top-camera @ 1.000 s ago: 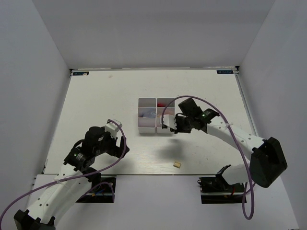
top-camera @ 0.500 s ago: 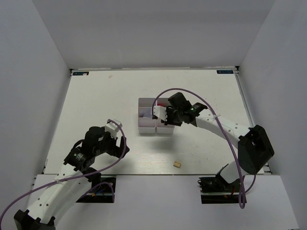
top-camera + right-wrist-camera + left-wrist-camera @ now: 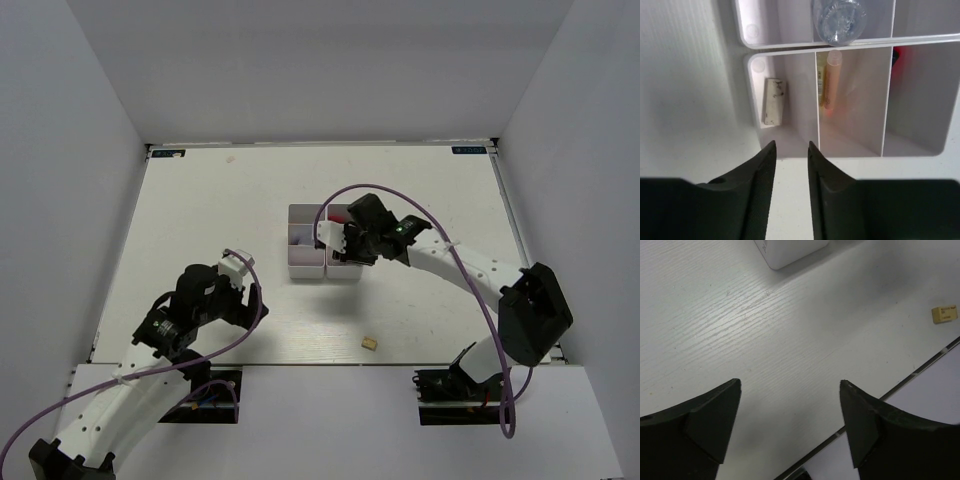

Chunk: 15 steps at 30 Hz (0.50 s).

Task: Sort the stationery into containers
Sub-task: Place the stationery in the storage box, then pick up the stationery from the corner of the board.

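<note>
We are eyeing the tan eraser block [image 3: 370, 343], lying on the tabletop [image 3: 220, 200] near its front edge, long axis roughly 9 to 3. It is sitting at 5 o'clock from the right hand [image 3: 333, 240], the nearer one, narrowly apart and empty over the white tray [image 3: 345, 272]. The left hand [image 3: 238, 268] is gaping wide, empty. Nothing is crowding the block.

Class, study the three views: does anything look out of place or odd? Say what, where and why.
A small tan block lies alone on the table near its front edge, apart from the two white trays, while other items like the orange pen sit in compartments. It looks left unsorted. Nothing seems spilled or damaged.
</note>
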Each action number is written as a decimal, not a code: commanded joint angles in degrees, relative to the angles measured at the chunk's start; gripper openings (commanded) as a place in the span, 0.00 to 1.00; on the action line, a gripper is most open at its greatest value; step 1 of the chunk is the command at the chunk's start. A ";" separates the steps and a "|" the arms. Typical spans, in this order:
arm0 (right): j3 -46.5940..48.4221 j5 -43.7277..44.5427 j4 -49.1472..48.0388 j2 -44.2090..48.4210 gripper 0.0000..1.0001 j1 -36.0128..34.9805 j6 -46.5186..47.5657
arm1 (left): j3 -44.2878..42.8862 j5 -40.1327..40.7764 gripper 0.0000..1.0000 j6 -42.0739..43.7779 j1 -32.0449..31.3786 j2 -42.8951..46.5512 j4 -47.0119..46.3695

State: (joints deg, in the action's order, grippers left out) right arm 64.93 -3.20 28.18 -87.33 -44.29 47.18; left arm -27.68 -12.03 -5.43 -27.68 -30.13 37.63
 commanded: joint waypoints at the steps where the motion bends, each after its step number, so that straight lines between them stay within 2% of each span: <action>1: 2.39 -2.32 1.07 5.31 0.32 -0.09 -3.83 | -0.18 -0.54 0.86 -0.10 0.35 0.16 -0.71; 2: 2.31 -3.99 1.87 6.37 0.00 0.08 -4.63 | -0.44 -0.54 0.78 -0.11 0.26 -0.01 -0.54; 3: 1.53 -4.70 2.74 7.08 0.00 0.17 -6.90 | -0.62 -0.62 0.58 -0.11 0.17 -0.71 -0.28; 5: 0.12 -9.68 5.37 9.96 0.00 0.09 -9.29 | -1.32 -0.62 0.34 -0.02 0.17 -1.85 0.16; 6: -2.50 -10.76 6.26 10.59 0.00 0.08 -10.52 | -1.32 -0.28 0.17 -0.10 0.26 -1.95 0.43; 7: -3.39 -12.16 8.10 10.86 0.00 0.08 -12.27 | -1.41 -0.45 0.12 -0.28 0.26 -2.21 0.60; 8: -4.36 -15.40 9.85 11.56 0.12 0.08 -13.16 | -1.58 -0.01 0.11 -0.37 0.26 -2.39 0.78; 9: -6.72 -15.87 11.44 11.57 0.47 0.08 -15.51 | -1.59 -0.01 0.15 -0.37 0.26 -2.30 0.69; 11: -7.53 -20.23 17.04 10.08 0.57 -0.35 -16.06 | -1.41 0.52 0.38 -0.63 0.26 -2.13 0.61; 12: -9.97 -21.13 17.51 9.90 0.63 -0.18 -17.89 | -1.32 0.95 0.57 -0.72 0.26 -1.95 0.52; 14: -12.79 -21.24 16.56 9.20 0.63 -0.44 -18.87 | -1.15 1.13 0.71 -0.63 0.26 -1.69 0.43; 15: -14.72 -20.19 15.86 9.19 0.63 -0.97 -20.97 | -1.15 0.87 0.73 -0.63 0.17 -1.69 0.26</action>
State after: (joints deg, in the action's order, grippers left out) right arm 53.95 -19.92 39.66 -77.41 -44.49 31.68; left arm -27.68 -11.38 -5.89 -27.64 -32.38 38.17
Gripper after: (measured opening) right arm 0.627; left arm 0.717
